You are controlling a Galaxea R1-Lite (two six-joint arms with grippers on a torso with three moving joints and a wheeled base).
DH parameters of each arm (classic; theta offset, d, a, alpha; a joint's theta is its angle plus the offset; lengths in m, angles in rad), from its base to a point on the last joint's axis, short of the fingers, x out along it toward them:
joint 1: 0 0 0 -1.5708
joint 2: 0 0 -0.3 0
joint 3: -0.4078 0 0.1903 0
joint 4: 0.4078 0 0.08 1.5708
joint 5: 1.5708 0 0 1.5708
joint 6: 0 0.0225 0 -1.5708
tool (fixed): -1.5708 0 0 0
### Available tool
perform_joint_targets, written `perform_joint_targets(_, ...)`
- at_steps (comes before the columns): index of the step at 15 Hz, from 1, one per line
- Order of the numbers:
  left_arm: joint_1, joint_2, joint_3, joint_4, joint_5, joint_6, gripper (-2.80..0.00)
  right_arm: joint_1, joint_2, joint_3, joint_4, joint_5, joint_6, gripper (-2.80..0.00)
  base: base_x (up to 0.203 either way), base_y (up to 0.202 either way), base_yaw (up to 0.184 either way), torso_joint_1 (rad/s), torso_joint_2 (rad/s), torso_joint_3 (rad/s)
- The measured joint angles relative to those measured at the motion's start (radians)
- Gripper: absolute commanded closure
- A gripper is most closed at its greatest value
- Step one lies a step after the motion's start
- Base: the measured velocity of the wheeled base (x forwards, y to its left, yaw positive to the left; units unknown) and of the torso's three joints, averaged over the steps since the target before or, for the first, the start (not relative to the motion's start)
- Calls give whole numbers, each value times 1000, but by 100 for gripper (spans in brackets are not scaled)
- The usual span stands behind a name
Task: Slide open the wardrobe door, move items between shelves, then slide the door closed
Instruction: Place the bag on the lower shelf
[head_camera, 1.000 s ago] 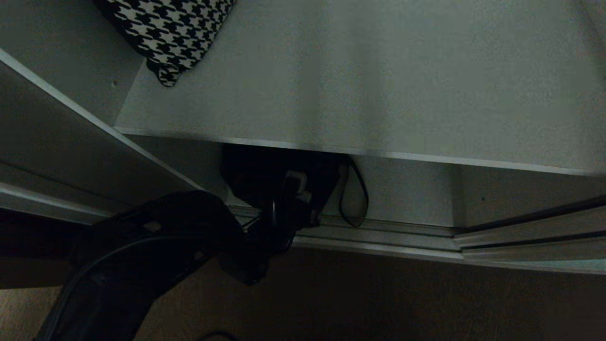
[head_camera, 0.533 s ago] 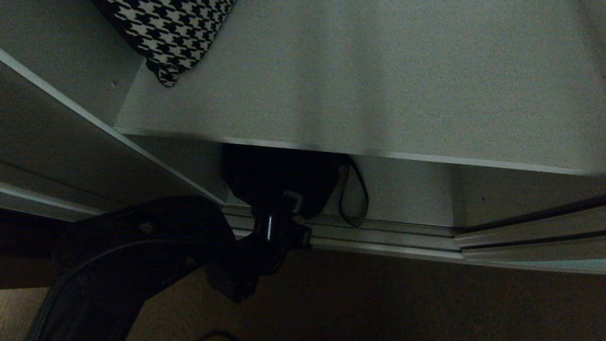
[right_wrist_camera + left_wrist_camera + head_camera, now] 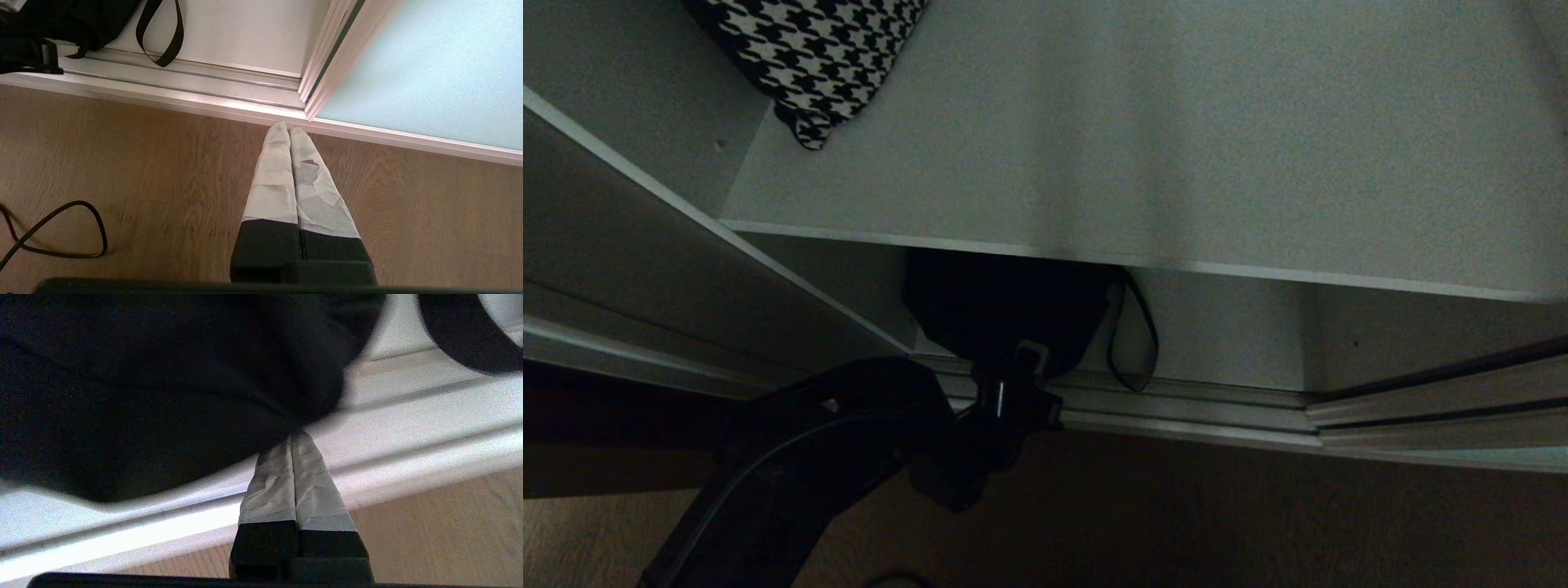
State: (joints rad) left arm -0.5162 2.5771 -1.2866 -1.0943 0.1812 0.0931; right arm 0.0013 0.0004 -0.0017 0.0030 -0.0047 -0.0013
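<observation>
Under shelf (image 3: 1176, 163), pincer (image 3: 295, 437) against bundle (image 3: 163, 375)

The left arm (image 3: 792, 457) is a bulky black shell with a dark cable along it. Each pincer, left pincer (image 3: 293, 437) and right pincer (image 3: 285, 128), has black fingers wrapped in wrinkled pale-grey tape.

a soft black fabric bundle (image 3: 1001, 306) with a thin black strap loop (image 3: 1131, 343) lies just beyond the left gripper (image 3: 295, 435), whose fingers (image 3: 271, 482) are wrapped in pale grey tape over black bases. above it is a matte white-grey shelf board (image 3: 1176, 147) bearing a black-and-white houndstooth cloth (image 3: 813, 49). beyond the right gripper (image 3: 284, 127) are a frosted pale teal-blue glass door panel (image 3: 429, 69), silver rails (image 3: 204, 87) and brown wood-grain flooring (image 3: 163, 171) with a black cable (image 3: 57, 237).
</observation>
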Motion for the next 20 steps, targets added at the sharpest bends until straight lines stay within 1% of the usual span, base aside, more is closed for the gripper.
perform_joint_targets(2, 9, 30, -57, 4, 7, 13, 0, 0, 0, 0, 0, 0, -1, 0, 0, 0, 0, 0, 0, 0)
perform_joint_targets(6, 24, 141, -361, 26, 25, 62, 0, 0, 0, 0, 0, 0, 0, 0, 0, 0, 0, 0, 0, 0)
perform_joint_targets(9, 32, 234, -589, 54, 29, 82, 0, 0, 0, 0, 0, 0, 0, 0, 0, 0, 0, 0, 0, 0)
perform_joint_targets(11, 35, 260, -638, 36, 24, 85, 0, 0, 0, 0, 0, 0, 0, 0, 0, 0, 0, 0, 0, 0)
perform_joint_targets(13, 24, 250, -643, -55, 32, 79, 0, 0, 0, 0, 0, 0, 0, 0, 0, 0, 0, 0, 0, 0)
perform_joint_targets(14, 16, 237, -628, -71, 42, 73, 0, 0, 0, 0, 0, 0, 0, 0, 0, 0, 0, 0, 0, 0)
perform_joint_targets(15, 7, 214, -584, -71, 53, 62, 0, 0, 0, 0, 0, 0, 0, 0, 0, 0, 0, 0, 0, 0)
perform_joint_targets(16, -3, 179, -510, -69, 60, 42, 0, 0, 0, 0, 0, 0, 0, 0, 0, 0, 0, 0, 0, 0)
perform_joint_targets(18, -34, 75, -315, -66, 72, -6, 0, 0, 0, 0, 0, 0, 0, 0, 0, 0, 0, 0, 0, 0)
perform_joint_targets(20, -70, -33, -132, -76, 107, -42, 0, 0, 0, 0, 0, 0, 0, 0, 0, 0, 0, 0, 0, 0)
